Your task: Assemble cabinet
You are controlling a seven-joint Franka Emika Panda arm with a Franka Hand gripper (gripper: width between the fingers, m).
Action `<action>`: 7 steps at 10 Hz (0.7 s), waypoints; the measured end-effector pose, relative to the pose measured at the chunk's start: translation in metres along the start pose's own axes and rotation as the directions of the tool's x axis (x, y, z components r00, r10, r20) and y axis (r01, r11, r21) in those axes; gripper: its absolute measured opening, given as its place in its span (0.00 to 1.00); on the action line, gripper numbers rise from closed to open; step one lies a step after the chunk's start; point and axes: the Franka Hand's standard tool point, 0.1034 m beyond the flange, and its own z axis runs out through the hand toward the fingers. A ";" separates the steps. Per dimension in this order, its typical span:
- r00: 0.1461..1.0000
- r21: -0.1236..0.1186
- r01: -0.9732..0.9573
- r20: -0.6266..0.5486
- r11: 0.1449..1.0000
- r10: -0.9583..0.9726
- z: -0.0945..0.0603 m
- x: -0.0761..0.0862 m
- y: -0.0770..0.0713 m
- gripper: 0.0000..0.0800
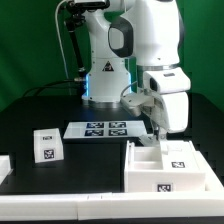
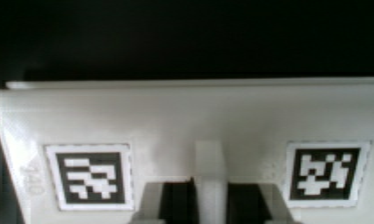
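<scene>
The cabinet (image 1: 168,165) is a white boxy body with inner compartments and marker tags, lying at the exterior view's right front. My gripper (image 1: 158,128) reaches down to a separate white tagged piece at its back edge. In the wrist view this separate piece fills the lower part of the frame, with a tag on each side. A thin white handle runs between my two dark fingers (image 2: 177,203). My gripper (image 2: 209,198) is shut on that handle of the separate piece.
A small white tagged block (image 1: 45,145) stands at the exterior view's left. The marker board (image 1: 100,128) lies behind it near the robot base. Another white part (image 1: 4,165) shows at the left edge. A white table rim (image 1: 60,210) runs along the front.
</scene>
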 end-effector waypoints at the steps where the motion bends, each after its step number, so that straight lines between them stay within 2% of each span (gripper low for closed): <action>1: 0.999 0.000 -0.050 0.006 0.999 0.050 -0.004 -0.001 -0.001 0.08; 4: 0.982 -0.019 -0.186 0.037 0.982 0.187 -0.030 0.003 -0.003 0.08; 7: 0.976 -0.016 -0.206 0.068 0.978 0.207 -0.045 -0.009 -0.003 0.08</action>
